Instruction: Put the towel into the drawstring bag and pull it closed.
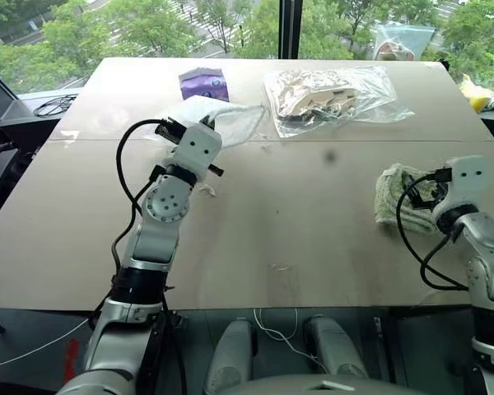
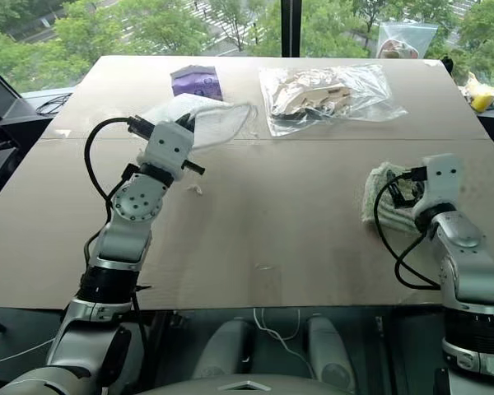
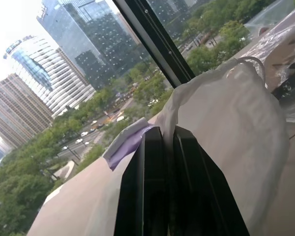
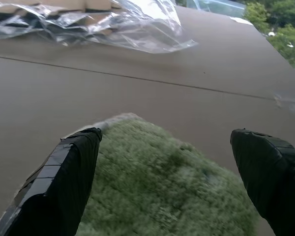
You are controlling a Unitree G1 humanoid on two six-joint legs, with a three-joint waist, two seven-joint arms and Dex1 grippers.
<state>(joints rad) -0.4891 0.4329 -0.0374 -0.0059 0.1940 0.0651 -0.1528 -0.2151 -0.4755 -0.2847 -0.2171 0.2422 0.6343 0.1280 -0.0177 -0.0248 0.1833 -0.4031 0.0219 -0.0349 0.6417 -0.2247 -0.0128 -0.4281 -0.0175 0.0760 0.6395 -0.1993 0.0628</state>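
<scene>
The towel, a fluffy light green pad, lies on the brown table at the right. My right gripper is open, level over the towel, one black finger on each side of it. At the back left, the translucent white drawstring bag is lifted at one edge by my left gripper. That gripper's fingers are shut, with the bag's fabric bunched against them and a cord loop showing at its top.
A purple tissue pack lies behind the bag. A clear zip bag of beige items sits at the back centre. Another plastic bag stands at the far edge, and a yellow object lies off the right side.
</scene>
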